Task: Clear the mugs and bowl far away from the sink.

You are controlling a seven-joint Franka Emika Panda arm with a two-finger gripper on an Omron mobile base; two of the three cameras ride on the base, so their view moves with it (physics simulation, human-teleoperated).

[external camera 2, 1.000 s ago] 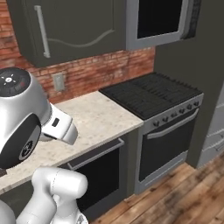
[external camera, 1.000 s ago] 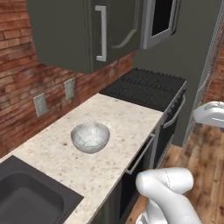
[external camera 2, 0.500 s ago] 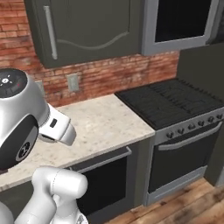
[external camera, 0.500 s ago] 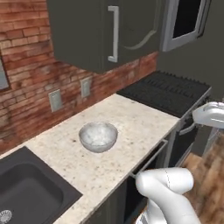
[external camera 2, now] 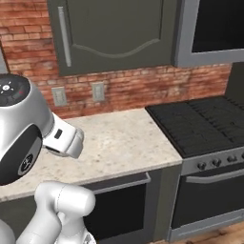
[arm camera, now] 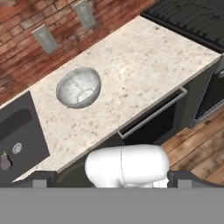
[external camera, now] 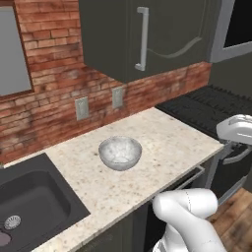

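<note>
The pale speckled bowl (external camera: 120, 152) stands upright on the light stone counter (external camera: 167, 142), to the right of the dark grey sink (external camera: 29, 202). In the hand view the bowl (arm camera: 78, 86) lies upper left, with the sink (arm camera: 17, 127) at the left edge. My gripper (arm camera: 112, 178) is open; its dark fingertips (arm camera: 43, 178) stand wide apart with nothing between them. It hovers high above the counter's front edge, well clear of the bowl. The mugs are out of view.
A black stove (external camera 2: 200, 124) adjoins the counter (external camera 2: 119, 138) on the right. Dark wall cabinets (external camera: 142, 34) hang over the counter, and outlets (external camera: 81, 108) sit in the brick wall. A small dark purple object (arm camera: 5, 162) lies in the sink.
Both base views have shifted as the base moved: the sink has come further into view on the left and the stove has slid right. The bowl has stayed put on the counter.
</note>
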